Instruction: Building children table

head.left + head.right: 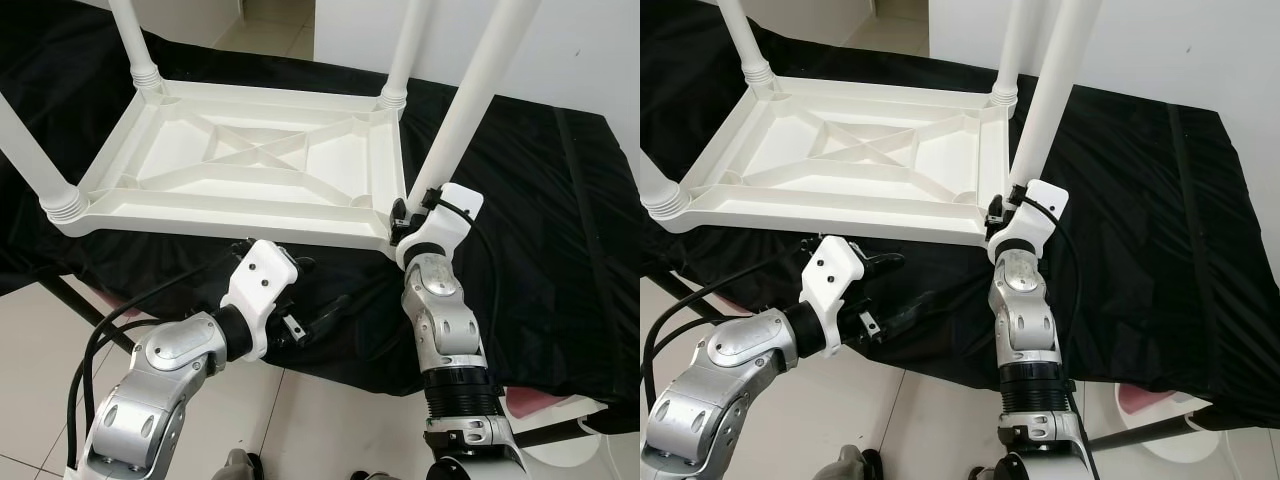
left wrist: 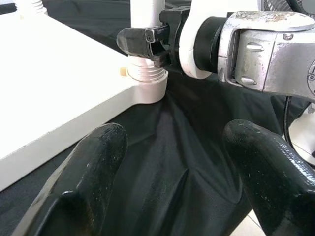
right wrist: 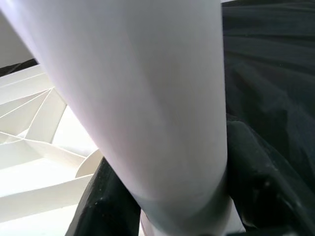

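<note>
We've got our right arm reaching up with its claw (image 1: 405,215) clamped on the near-right table leg (image 1: 470,105), while our left claw (image 1: 312,318) hangs wide open, touching nothing, over the black-draped bench (image 1: 540,200).

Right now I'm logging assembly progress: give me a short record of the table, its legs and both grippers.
table top: white table top, upside down on the black cloth, ribbed underside up
legs: four white legs stand in the corner sockets
near-right leg: leg held near its threaded base
right gripper: right gripper, fingers closed around that leg beside the corner socket
left gripper: left gripper, fingers open and holding nothing, over the cloth below the table top's near edge
</note>
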Available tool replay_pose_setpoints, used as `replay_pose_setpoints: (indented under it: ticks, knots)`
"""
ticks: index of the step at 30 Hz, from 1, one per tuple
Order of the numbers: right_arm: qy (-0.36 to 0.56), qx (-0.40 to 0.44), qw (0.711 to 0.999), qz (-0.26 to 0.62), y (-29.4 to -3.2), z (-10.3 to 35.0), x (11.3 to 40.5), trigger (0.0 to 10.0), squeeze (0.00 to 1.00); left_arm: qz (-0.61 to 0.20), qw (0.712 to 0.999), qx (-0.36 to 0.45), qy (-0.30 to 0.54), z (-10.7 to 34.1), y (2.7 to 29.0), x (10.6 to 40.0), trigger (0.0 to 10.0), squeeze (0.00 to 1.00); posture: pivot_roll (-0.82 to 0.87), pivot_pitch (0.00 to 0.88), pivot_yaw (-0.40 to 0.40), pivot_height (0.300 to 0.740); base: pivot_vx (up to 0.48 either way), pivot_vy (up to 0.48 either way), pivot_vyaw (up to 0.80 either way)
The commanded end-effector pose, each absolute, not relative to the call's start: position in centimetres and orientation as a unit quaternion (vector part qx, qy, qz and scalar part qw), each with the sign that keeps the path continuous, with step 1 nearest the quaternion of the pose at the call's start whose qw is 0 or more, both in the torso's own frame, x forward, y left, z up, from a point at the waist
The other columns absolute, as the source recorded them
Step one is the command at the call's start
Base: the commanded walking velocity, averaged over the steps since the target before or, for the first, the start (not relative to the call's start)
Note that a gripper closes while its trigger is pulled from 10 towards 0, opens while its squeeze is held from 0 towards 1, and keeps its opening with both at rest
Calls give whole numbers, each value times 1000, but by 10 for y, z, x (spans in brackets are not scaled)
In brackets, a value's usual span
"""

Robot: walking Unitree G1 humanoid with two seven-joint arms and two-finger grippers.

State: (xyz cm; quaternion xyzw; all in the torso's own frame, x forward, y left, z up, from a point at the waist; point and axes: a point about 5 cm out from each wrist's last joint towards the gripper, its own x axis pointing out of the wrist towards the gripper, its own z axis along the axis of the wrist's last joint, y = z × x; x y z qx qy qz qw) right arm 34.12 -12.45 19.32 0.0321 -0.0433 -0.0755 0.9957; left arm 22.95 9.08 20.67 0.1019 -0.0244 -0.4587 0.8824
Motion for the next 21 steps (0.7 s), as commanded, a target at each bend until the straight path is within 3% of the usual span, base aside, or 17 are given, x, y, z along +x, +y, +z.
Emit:
replay_pose_setpoints:
  ticks: [1,9,10,14,16,21]
  knots:
    - [12,19,999,-43,-122,165,337,10000,1000,-423,900,101,-28,206,92,233,10000,0,-19,168,22,740,0,0,0]
    - [-15,12,1000,-6,-114,176,335,10000,1000,-421,901,101,-28,206,93,233,10000,0,-19,169,23,740,0,0,0]
    - [-35,13,999,22,-112,184,336,10000,0,-421,901,101,-28,206,93,233,10000,0,-18,171,23,740,0,0,0]
    - [-52,6,998,42,-112,191,337,10000,0,-421,901,101,-29,207,93,233,10000,0,-18,173,24,740,0,0,0]
    - [-65,-25,991,114,-117,198,342,10000,0,-420,901,101,-29,207,94,233,10000,0,-14,178,25,740,0,0,0]
    - [-67,-89,976,188,-136,205,353,10000,0,-420,901,102,-28,208,94,233,10000,0,-9,183,29,740,0,0,0]
